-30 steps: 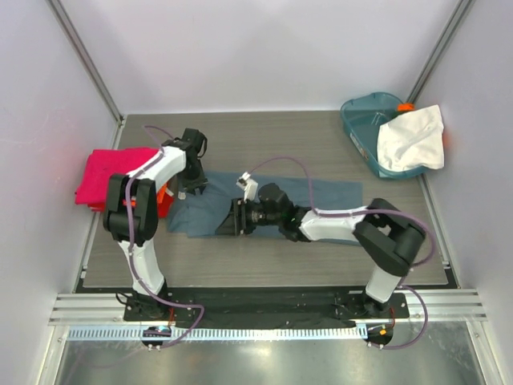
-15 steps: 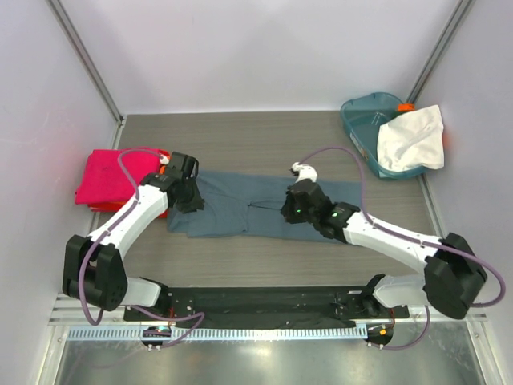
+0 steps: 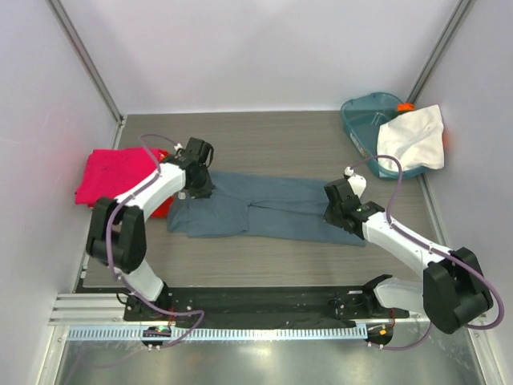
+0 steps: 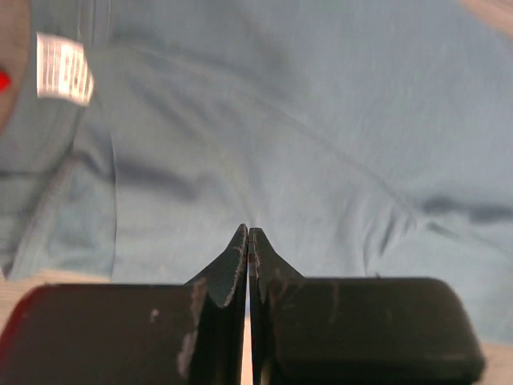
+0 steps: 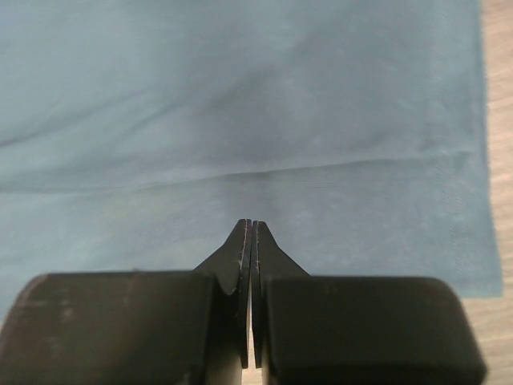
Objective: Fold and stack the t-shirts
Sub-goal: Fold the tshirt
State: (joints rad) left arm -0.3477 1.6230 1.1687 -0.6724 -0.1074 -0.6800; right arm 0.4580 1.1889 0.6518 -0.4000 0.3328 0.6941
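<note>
A slate blue-grey t-shirt lies spread lengthwise across the middle of the table. My left gripper is over its left end, near the collar and a white label. Its jaws are shut, tips down by the cloth, with no fold visible between them. My right gripper is over the shirt's right end, also shut, with flat cloth under it. A magenta pink t-shirt lies folded at the left on an orange-red one. A white t-shirt hangs over the tub.
A teal plastic tub stands at the back right corner. White walls close in the table on three sides. The shirt's right hem meets bare wood table close to my right gripper. Cables loop above both arms.
My right gripper has travelled right along the blue-grey shirt to its right end, and the cloth still reaches about as far right. My left gripper shifted slightly up and back near the collar and closed.
</note>
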